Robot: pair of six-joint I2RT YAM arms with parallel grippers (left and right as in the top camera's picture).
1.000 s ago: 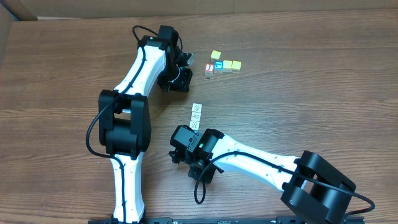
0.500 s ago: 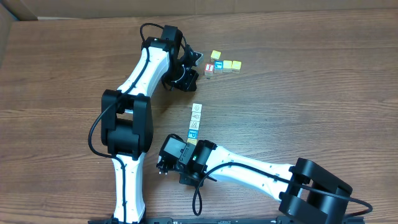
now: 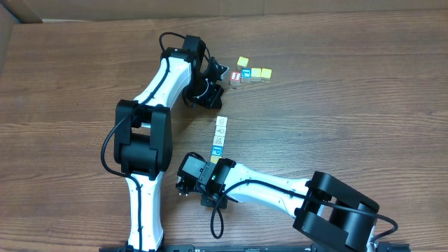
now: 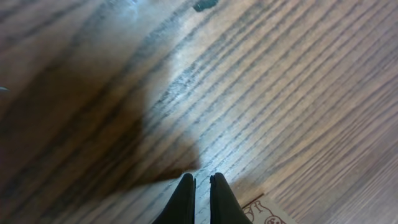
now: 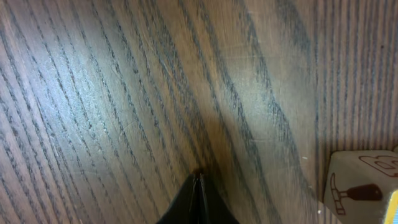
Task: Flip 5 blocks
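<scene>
A short column of blocks lies mid-table: three whitish ones (image 3: pixel 221 122) (image 3: pixel 219 136), a blue one (image 3: pixel 217 149) and a yellow one (image 3: pixel 214 159) partly under my right arm. My right gripper (image 3: pixel 183 187) is shut and empty, low over bare wood just in front of that column's near end. Its wrist view shows the closed tips (image 5: pixel 199 177) and a whitish block with a hammer drawing (image 5: pixel 360 183) at the right edge. My left gripper (image 3: pixel 222 70) is shut and empty beside the far cluster; its tips (image 4: pixel 202 180) hover over wood.
The far cluster holds a red-lettered cube (image 3: pixel 235 77), a blue-faced cube (image 3: pixel 246 73) and yellow cubes (image 3: pixel 243 61) (image 3: pixel 256 73) (image 3: pixel 266 73). A pale printed cube face (image 4: pixel 268 214) shows just right of my left fingers. A brown box edge (image 3: pixel 14 10) sits beyond the table's far-left corner.
My right gripper swung left, uncovering the blue and yellow blocks at the column's near end. My left gripper shifted right, closer to the far cluster.
</scene>
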